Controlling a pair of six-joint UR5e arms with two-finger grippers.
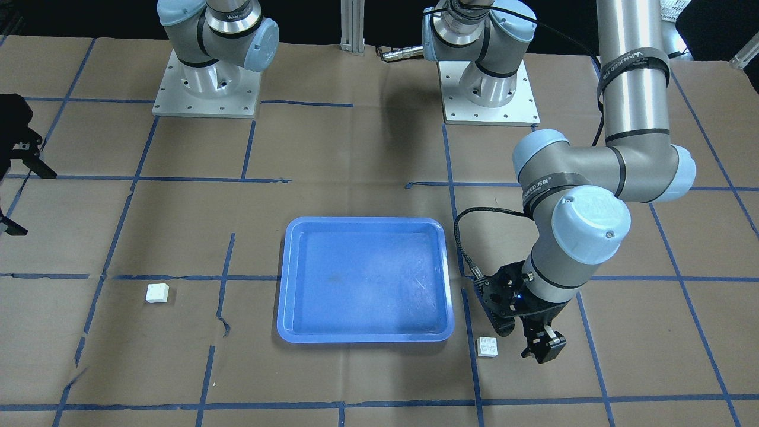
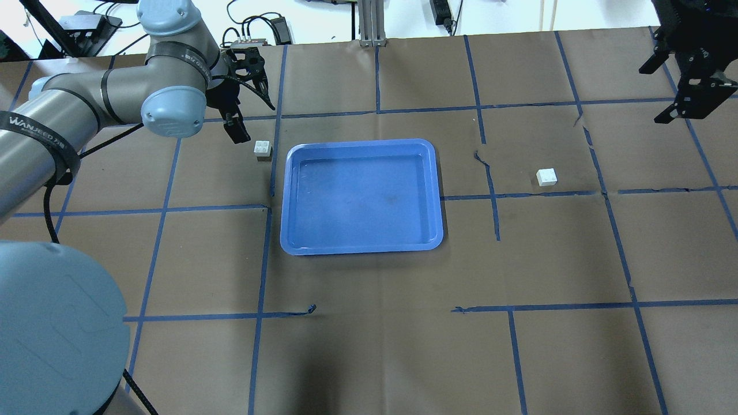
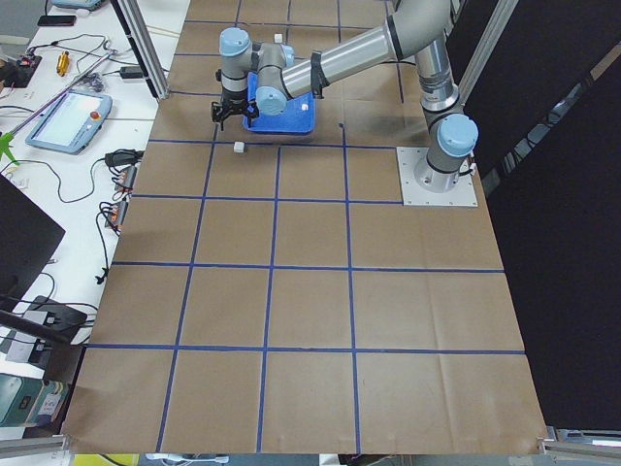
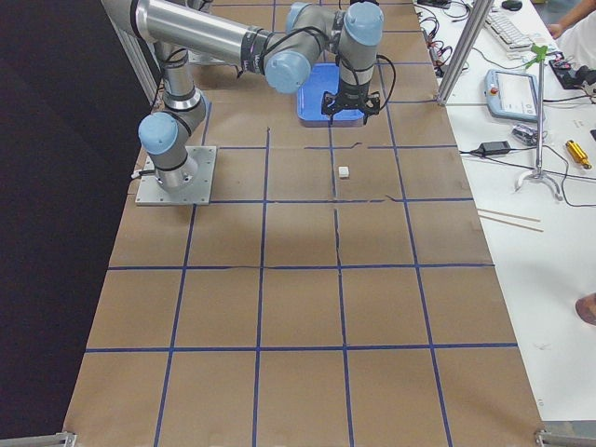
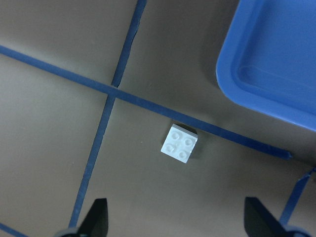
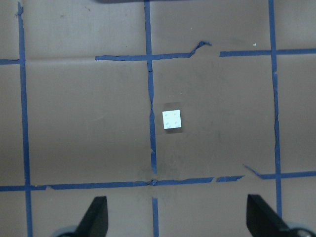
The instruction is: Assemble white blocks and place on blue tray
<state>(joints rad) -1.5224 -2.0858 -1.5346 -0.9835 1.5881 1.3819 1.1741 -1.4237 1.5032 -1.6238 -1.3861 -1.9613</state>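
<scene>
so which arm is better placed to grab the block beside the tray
Left. The left end effector hangs open right beside that white block by the blue tray. The right end effector is far off on the tray's other side, nearer the other block.

Overhead and front cameras face each other across the counter (image 2: 375,346), sharing the tray (image 2: 357,196); side cameras sit far, wrist cameras close.
</scene>
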